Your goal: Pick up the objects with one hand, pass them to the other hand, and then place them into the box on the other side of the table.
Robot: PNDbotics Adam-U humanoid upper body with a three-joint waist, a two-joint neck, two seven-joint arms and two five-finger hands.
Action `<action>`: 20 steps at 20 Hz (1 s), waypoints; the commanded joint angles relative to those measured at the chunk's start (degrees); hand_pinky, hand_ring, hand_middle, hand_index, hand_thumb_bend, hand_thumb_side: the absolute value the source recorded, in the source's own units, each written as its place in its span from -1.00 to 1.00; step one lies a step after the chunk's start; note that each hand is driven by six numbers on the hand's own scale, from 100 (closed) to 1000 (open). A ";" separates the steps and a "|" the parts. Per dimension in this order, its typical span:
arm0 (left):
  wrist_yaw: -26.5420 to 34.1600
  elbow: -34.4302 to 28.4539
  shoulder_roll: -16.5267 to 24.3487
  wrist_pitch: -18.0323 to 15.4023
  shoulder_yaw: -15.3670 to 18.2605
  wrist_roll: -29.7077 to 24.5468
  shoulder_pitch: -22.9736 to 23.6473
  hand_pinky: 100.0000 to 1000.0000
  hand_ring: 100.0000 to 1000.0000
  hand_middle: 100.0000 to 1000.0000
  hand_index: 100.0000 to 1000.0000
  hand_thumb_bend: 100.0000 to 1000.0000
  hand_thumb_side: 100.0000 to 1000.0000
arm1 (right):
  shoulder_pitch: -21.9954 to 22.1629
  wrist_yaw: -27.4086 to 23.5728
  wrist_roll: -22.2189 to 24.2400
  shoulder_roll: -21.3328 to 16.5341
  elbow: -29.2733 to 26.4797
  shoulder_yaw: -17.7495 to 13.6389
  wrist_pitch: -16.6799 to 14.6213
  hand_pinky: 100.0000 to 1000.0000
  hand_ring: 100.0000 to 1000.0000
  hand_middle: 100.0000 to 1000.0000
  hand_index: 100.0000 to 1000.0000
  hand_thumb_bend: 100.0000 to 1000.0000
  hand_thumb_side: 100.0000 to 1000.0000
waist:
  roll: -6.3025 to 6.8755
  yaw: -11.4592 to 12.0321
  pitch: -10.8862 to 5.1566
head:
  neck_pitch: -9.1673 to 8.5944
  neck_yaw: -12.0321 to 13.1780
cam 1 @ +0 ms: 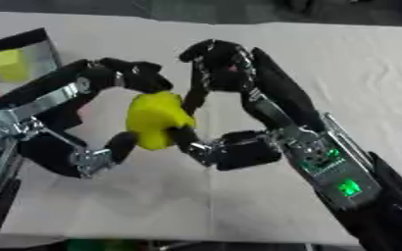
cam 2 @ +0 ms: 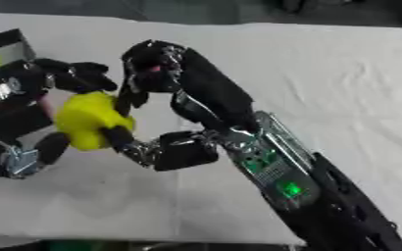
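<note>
Surface: table under pale cream cloth (cam 1: 341, 63), dark floor beyond its far edge. Lumpy bright yellow object (cam 1: 156, 119) held above the cloth, mid-table left. Left hand (cam 1: 110, 98): fingers curled round it. Right hand (cam 1: 217, 73): fingers and thumb also closed on it. Dark-walled box (cam 1: 24, 41) at far left, holding a yellow-green block (cam 1: 9, 63).

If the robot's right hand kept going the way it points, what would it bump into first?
The right hand reaches leftward and already touches the yellow object; just past it is the left hand, probably next.
</note>
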 commanded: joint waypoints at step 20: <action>2.45 -1.64 1.33 1.70 -2.83 -0.91 -1.28 0.92 -0.06 -0.65 -0.18 -1.00 -0.32 | -0.41 1.01 4.46 -0.89 -1.46 -1.63 -2.50 0.36 -0.38 -0.31 -0.17 -0.51 -0.45 | 0.37 -0.18 -0.92 | 0.32 0.17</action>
